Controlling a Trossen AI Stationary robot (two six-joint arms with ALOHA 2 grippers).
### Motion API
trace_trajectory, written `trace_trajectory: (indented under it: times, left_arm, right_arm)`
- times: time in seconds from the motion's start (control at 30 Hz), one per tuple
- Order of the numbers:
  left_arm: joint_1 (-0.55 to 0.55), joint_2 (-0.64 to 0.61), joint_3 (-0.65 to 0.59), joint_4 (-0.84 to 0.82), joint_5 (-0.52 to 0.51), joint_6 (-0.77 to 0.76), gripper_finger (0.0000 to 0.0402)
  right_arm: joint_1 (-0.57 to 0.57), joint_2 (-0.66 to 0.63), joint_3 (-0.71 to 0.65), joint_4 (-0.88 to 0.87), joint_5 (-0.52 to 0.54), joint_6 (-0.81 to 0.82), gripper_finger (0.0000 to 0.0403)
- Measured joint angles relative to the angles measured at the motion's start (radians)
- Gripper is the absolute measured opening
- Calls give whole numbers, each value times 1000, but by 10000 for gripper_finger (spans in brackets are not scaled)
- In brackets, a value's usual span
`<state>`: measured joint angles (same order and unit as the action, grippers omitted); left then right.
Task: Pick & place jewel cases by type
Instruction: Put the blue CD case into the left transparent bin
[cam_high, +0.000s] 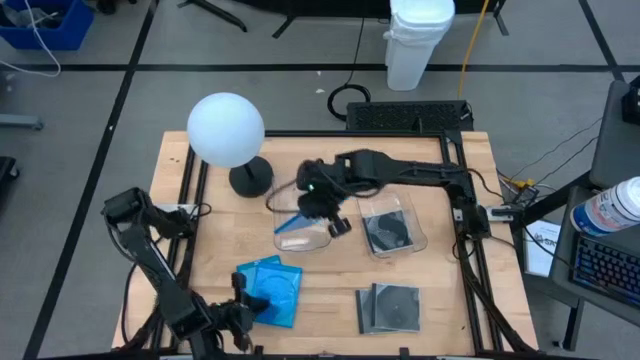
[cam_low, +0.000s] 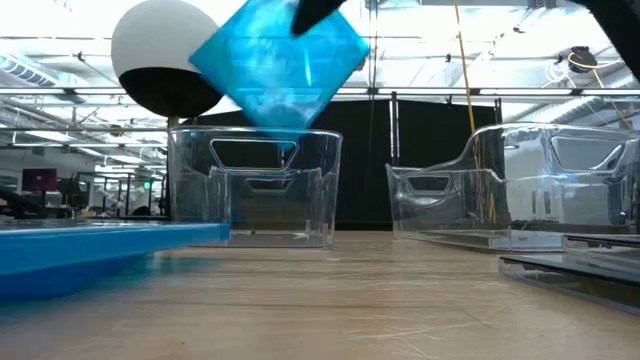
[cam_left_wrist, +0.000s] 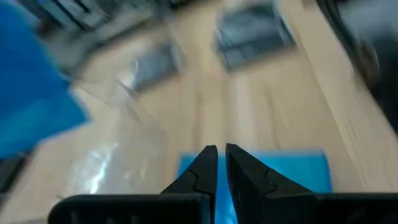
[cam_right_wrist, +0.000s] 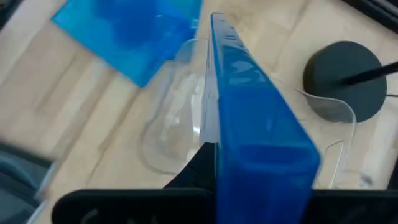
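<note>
A translucent blue jewel case (cam_low: 280, 65) hangs over the left clear bin (cam_low: 255, 190), with my right gripper (cam_high: 322, 200) shut on it. More blue jewel cases (cam_high: 272, 290) lie flat in a stack near the table's front left. My left gripper (cam_left_wrist: 221, 152) hovers over that stack, its fingers slightly open with nothing between them. Dark jewel cases (cam_high: 390, 306) lie flat at the front right. Another dark case (cam_high: 388, 228) lies in the right clear bin (cam_high: 418, 240). My right gripper pinches the blue case between its two fingers at an upper corner (cam_low: 318, 18), one finger (cam_right_wrist: 200, 163) on a flat face. The fingers come slanting down from above. The case hangs tilted on a corner, its lowest corner (cam_low: 275, 122) just above the bin's rim.
A lamp with a white globe (cam_high: 226, 128) and a dark round base (cam_high: 250, 178) stands at the far left, close to the left bin. Bare wood lies between the blue stack and the dark cases. A black frame edges the table.
</note>
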<state>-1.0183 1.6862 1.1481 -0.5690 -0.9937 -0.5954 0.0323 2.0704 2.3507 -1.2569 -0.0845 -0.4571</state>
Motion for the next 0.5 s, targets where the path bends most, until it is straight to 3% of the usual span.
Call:
trace_trajectory:
  times: [0.13, 0.2, 0.33, 0.5]
  left_arm:
    - [7, -91, 0, 25, -197, -27, 42]
    - [27, -124, 0, 45, -220, 7, 43]
    - [102, -150, 0, 102, -106, 163, 70]
    - [216, -150, 0, 152, 86, 226, 156]
  right_arm:
    - [100, -10, 0, -12, 107, -7, 12]
    - [149, -9, 0, -25, 160, -23, 12]
    - [227, -12, -35, 33, 287, -31, 11]
    - [283, -10, -76, 128, 372, -23, 12]
